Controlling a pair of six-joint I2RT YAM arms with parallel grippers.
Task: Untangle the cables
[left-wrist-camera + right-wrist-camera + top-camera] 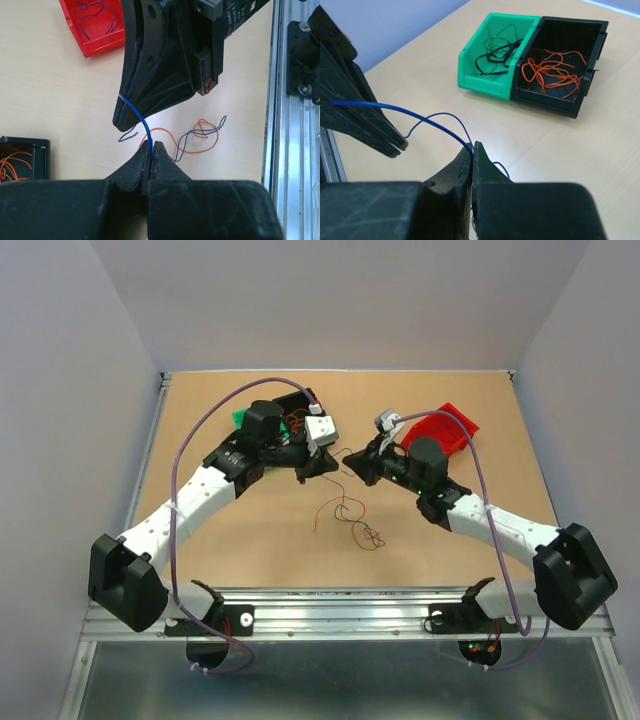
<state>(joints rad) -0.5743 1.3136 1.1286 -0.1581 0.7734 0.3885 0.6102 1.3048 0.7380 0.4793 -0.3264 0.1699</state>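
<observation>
A thin blue cable (pixel 141 117) is stretched between my two grippers above the table. My left gripper (pixel 151 145) is shut on one part of it. My right gripper (pixel 473 146) is shut on another part of the same blue cable (pixel 415 114). In the top view the left gripper (pixel 306 473) and the right gripper (pixel 349 457) almost meet tip to tip at mid-table. A small tangle of an orange and a blue cable (pixel 200 135) lies on the table below them; it also shows in the top view (pixel 352 521).
A green bin (pixel 470 60) holds black cables, with a black bin (pixel 592 45) of orange cables beside it, at the far left. A red bin (pixel 82 37) with blue cables sits at the far right. The metal rail (pixel 277 100) runs along the near edge.
</observation>
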